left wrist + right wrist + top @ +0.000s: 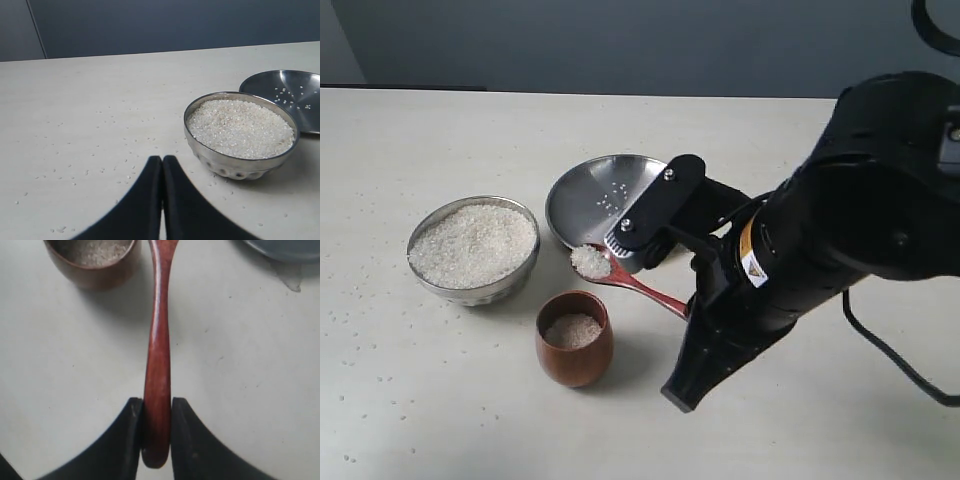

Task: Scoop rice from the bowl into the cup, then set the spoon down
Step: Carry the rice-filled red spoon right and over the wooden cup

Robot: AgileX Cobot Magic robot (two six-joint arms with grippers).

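Right wrist view: my right end effector (pixel 157 410) is clamped on the spoon (pixel 159 355) handle. Its rice (pixel 590 261) hangs beside the cup (pixel 574 340), centre frame. I'd centre over the mouth, then roll slowly.

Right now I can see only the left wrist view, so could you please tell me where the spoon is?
Observer: The right gripper is shut on the spoon, near the end of its handle.
Operator: Thank you. Is it loaded?
Observer: Yes, its far end carries a heap of rice.
Operator: And where is the cup?
Observer: The cup stands upright close to the spoon's loaded end, with some rice inside it.
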